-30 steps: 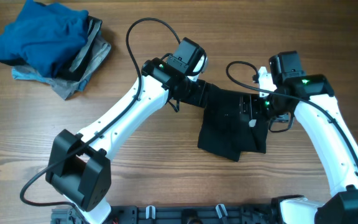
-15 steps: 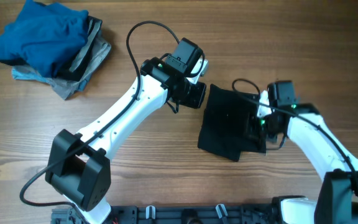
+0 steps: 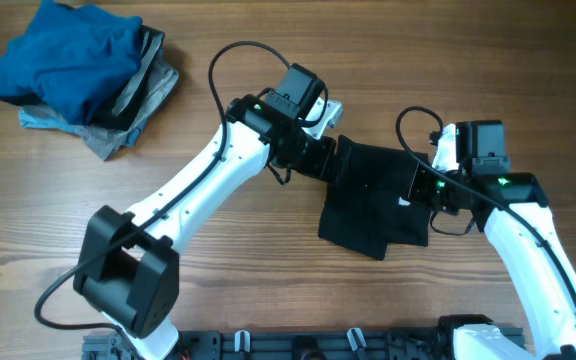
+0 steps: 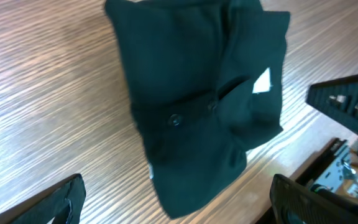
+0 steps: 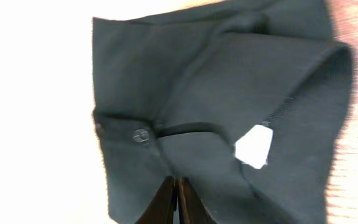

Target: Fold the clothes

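Note:
The clothes, a pair of black shorts, lie folded into a small rumpled packet on the wood table, with a white tag near the right side. My left gripper stands at the packet's upper left edge. In the left wrist view it is wide open, the packet's near corner lying between the spread fingers. My right gripper is at the packet's right edge. In the right wrist view it is shut, tips together over the black fabric, left of the tag. No fold shows between them.
A heap of other garments sits at the far left back: a bright blue one on top of grey ones. Both white arms reach inward over the table's middle. A black rail runs along the front edge.
My left gripper has opened wide at the shorts' upper left edge. My right gripper has shut at the shorts' right edge. The shorts' shape is unchanged.

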Robot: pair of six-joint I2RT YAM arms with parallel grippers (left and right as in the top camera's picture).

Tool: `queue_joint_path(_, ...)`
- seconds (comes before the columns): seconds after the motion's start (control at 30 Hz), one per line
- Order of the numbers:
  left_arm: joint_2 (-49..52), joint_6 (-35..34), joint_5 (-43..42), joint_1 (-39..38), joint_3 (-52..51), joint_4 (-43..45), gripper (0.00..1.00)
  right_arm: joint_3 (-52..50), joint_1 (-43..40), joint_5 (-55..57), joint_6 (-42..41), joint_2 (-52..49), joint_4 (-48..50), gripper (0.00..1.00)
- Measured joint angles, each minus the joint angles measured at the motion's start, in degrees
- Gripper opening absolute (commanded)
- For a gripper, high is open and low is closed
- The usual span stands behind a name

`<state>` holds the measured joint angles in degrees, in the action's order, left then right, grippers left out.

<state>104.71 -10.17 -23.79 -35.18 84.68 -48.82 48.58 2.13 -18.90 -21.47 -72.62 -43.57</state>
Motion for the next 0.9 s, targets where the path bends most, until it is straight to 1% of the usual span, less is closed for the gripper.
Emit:
queue_joint_path(0.03, 0.48, -0.24, -1.05, 0.0, -0.74, 1.77, 1.0, 0.02, 0.0, 1.18, -0.66, -0.76, 0.28, 0.04)
queue_joint_path(0.17, 5.75, -1.33, -4.15, 0.0, -3.5, 6.54, 1.0, 0.02, 0.0, 4.87, -3.5, -6.6, 1.22, 0.04)
queue_joint_path(0.3, 14.88, -1.84, -11.76, 0.0, -4.52, 12.44, 1.0, 0.02, 0.0, 6.6, -6.51, -16.48, 3.91, 0.04)
queue_joint_path(0.4, 16.68, -2.14, -18.64, 0.09, -4.48, 15.21, 1.0, 0.17, -0.02, 6.88, -7.48, -21.99, 4.7, 0.04)
queue_joint_path(0.47, 17.46, -2.16, -21.49, 0.0, -4.48, 16.48, 1.0, 1.22, -0.24, 6.08, -7.72, -23.34, 4.42, 0.04)
queue_joint_path(0.53, 18.18, -2.43, -23.82, -0.15, -4.48, 18.23, 0.95, 1.92, -0.68, 5.18, -7.89, -24.59, 4.02, 0.04)
queue_joint_path(0.57, 18.49, -3.02, -24.39, -0.39, -4.5, 19.61, 0.79, 2.51, -1.03, 4.26, -7.98, -25.35, 3.78, 0.04)
queue_joint_path(0.6, 18.86, -3.39, -25.03, -1.03, -4.5, 21.09, 0.68, 2.67, -1.14, 3.89, -8.09, -25.57, 3.78, 0.04)
queue_joint_path(0.63, 18.99, -4.13, -24.81, -1.44, -4.52, 22.21, 0.61, 2.75, -1.22, 3.65, -8.11, -25.7, 3.78, 0.04)
queue_joint_path(0.67, 19.52, -4.7, -24.04, -2.23, -4.55, 24.5, 0.5, 2.86, -1.22, 3.5, -8.13, -25.81, 3.78, 0.04)
queue_joint_path(0.7, 19.87, -5.84, -23.23, -2.93, -4.55, 25.29, 0.46, 2.91, -1.22, 3.43, -8.15, -25.9, 3.82, 0.04)
queue_joint_path(0.77, 20.24, -9.33, -19.39, -5.09, -4.59, 25.9, 0.32, 2.95, -1.22, 3.28, -8.31, -25.97, 3.8, 0.04)
queue_joint_path(0.8, 20.22, -10.21, -18.34, -5.51, -4.59, 26.03, 0.19, 2.95, -1.22, 3.1, -8.31, -25.97, 3.8, 0.04)
queue_joint_path(0.83, 20.22, -11.21, -17.62, -5.73, -4.59, 26.23, 0.09, 2.95, -1.31, 2.97, -8.31, -26.01, 3.78, 0.04)
queue_joint_path(0.87, 20.22, -12.35, -17.38, -5.79, -4.59, 26.16, 0.04, 2.97, -1.42, 2.71, -8.28, -26.01, 3.67, 0.04)
queue_joint_path(0.9, 20.22, -12.79, -17.16, -5.79, -4.57, 26.1, 0.04, 3.02, -1.55, 2.47, -8.11, -26.01, 3.45, 0.04)
